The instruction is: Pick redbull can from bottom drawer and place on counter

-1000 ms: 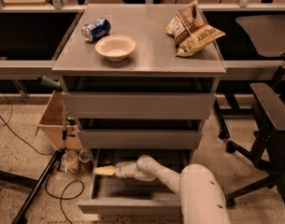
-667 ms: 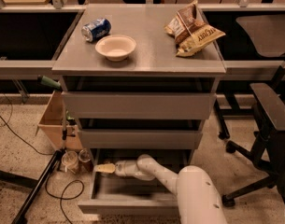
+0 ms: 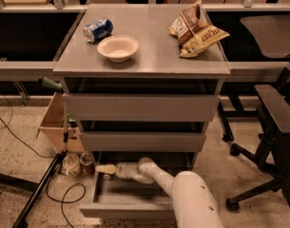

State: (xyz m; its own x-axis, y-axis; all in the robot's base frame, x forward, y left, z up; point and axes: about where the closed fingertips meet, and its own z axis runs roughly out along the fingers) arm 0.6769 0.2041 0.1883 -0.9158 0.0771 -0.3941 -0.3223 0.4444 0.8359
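The bottom drawer (image 3: pixel 135 201) is pulled open at the foot of the grey cabinet. My gripper (image 3: pixel 106 169) reaches into its back left corner, low over the drawer floor, with the white arm (image 3: pixel 192 198) coming in from the front right. A small silvery shape (image 3: pixel 106 176) just under the gripper tip may be the redbull can; most of it is hidden. The counter (image 3: pixel 154 56) is the grey slab on top of the cabinet.
On the counter lie a short blue can (image 3: pixel 98 30) on its side, a cream bowl (image 3: pixel 118 48) and a chip bag (image 3: pixel 197 28). A cardboard box (image 3: pixel 53 122), two jars (image 3: pixel 78 163), a stand leg and cables sit left on the floor. An office chair (image 3: pixel 275 127) stands right.
The arm's white upper link has shifted a little to the left. The gripper stays in nearly the same spot in the drawer's back left corner.
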